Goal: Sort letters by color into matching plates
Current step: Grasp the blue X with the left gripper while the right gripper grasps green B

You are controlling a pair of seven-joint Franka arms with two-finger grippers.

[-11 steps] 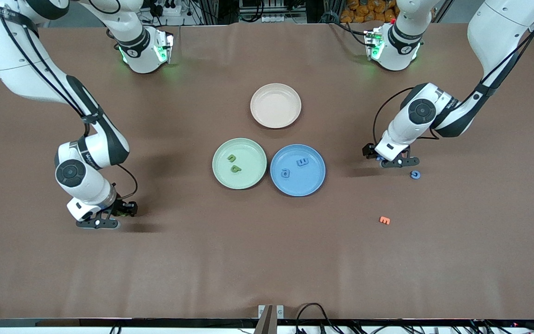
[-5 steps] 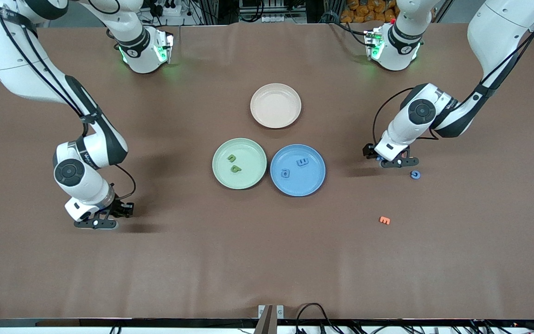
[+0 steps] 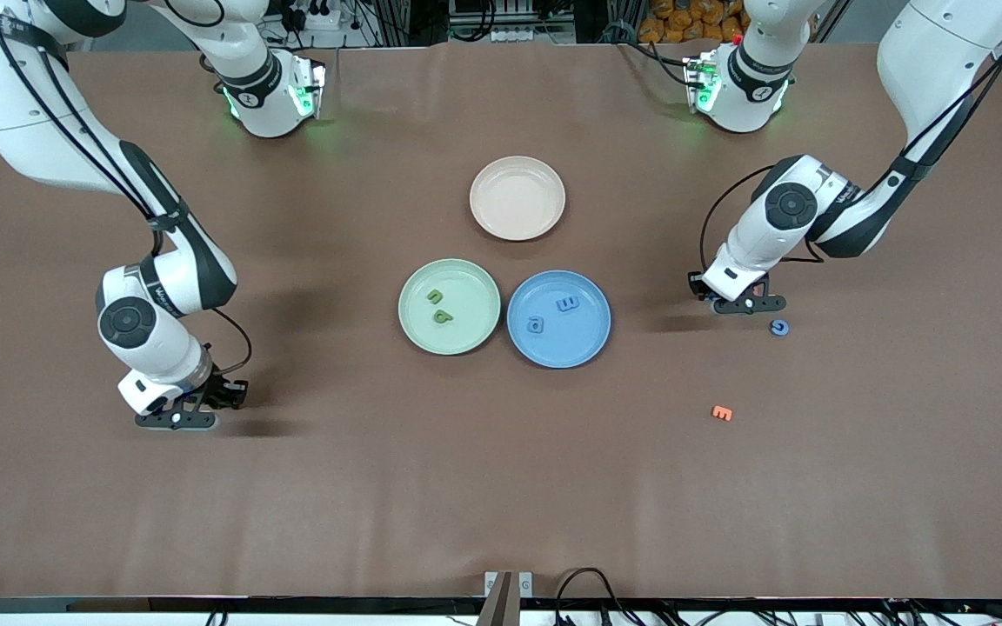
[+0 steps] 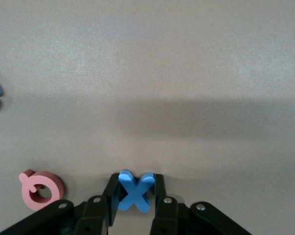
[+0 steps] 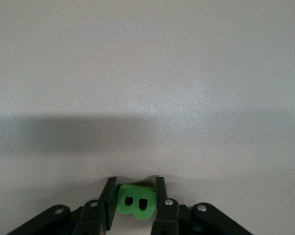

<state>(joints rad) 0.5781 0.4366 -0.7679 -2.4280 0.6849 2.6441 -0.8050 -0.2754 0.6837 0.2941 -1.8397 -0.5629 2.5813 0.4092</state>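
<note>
Left gripper [image 4: 134,192] pinches blue X [image 4: 135,191] (blue letter [image 4: 41,189] half cut off).

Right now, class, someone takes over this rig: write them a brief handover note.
Left gripper: shut on blue X, at the table, left arm's end.
Right gripper: shut on green B, at the table, right arm's end.
Done: two green letters in green plate, two blue in blue plate.
Left: deliver X and B, then the blue letter on the table near the left gripper. Orange letter stays.
</note>
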